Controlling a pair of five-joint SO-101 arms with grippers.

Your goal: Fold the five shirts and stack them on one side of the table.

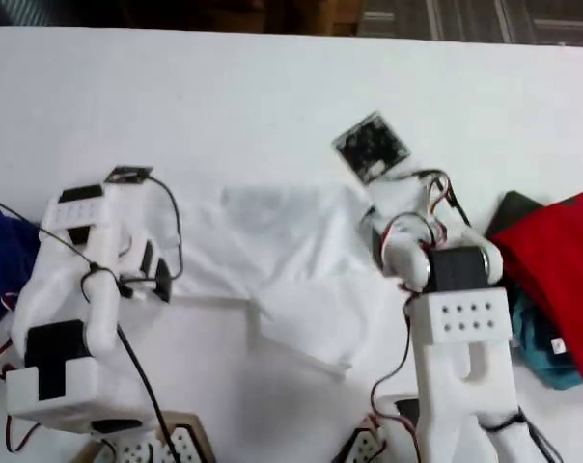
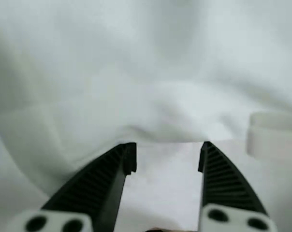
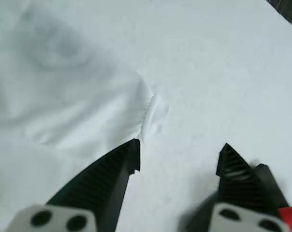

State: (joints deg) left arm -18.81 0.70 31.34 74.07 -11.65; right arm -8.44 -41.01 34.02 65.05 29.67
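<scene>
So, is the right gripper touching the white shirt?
Cannot tell. Right wrist view: the open right gripper has one fingertip at the hem of the white shirt, the other over bare table; contact or a gap isn't plain.

The white shirt [image 1: 291, 260] runs under the left arm [image 1: 74, 289], its left end hidden. The left edge cuts off a blue shirt [image 1: 0, 260], the right edge a red shirt [image 1: 562, 265], which covers most of a teal shirt [image 1: 535, 333].

A white worktop [image 1: 272, 87] spans the view. Beyond its far edge are a grey floor [image 1: 485, 19] and something brown [image 1: 311, 13].
</scene>
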